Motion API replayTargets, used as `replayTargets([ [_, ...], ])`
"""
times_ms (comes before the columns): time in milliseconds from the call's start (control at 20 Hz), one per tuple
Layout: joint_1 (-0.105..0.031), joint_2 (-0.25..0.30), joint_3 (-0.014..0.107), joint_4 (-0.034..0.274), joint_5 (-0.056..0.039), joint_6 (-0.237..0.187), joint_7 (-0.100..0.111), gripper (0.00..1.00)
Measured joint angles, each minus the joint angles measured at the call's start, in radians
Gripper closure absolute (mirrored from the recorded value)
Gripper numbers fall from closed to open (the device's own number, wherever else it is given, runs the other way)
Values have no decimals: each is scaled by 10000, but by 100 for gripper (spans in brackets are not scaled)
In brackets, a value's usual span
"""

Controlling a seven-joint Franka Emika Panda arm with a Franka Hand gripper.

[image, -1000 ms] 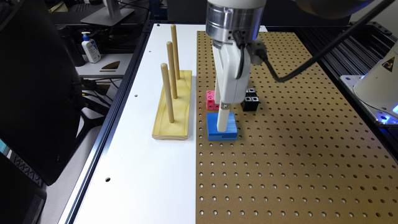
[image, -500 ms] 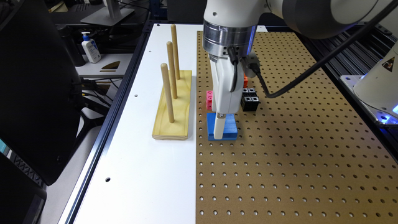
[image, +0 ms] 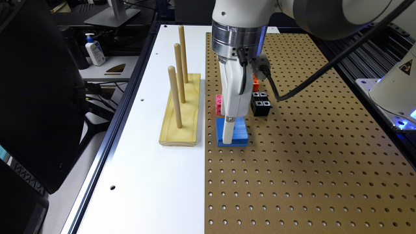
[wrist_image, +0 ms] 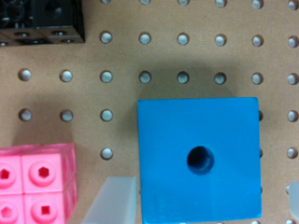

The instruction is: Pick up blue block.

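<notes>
With the gripper (image: pixel 231 136) spread wide and straddling the blue block (wrist_image: pixel 200 158), which lay flat on the pegboard (image: pixel 308 162) just beside the pink cube (wrist_image: pixel 37 184), an off-centre closure could probably have skewed the block or nudged that cube.

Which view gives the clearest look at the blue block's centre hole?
The wrist view: it looks straight down on the blue block, so its round hole is plainly open to sight. In the exterior view the blue block shows only as a slab, with the gripper covering part of its top.
</notes>
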Motion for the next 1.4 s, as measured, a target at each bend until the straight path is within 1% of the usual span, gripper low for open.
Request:
replayTargets([
  [100,-5,0,-36,-1,-44,-4,0,0],
  [250,-5,30,-57,-16,-73,-4,0,0],
  [300,-5,100,-63,-19,-83,17,0,0],
  [450,-2,459,-85,-10,-128,279,0,0],
  [600,16,644,-85,2,-130,435,0,0],
  [950,91,717,-82,5,-130,459,1,0],
  [1000,96,806,-83,10,-137,542,3,0],
  [1100,97,791,-84,8,-143,538,12,0],
  [1150,93,784,-83,5,-142,536,12,100],
  [1400,91,784,-82,4,-142,536,11,100],
])
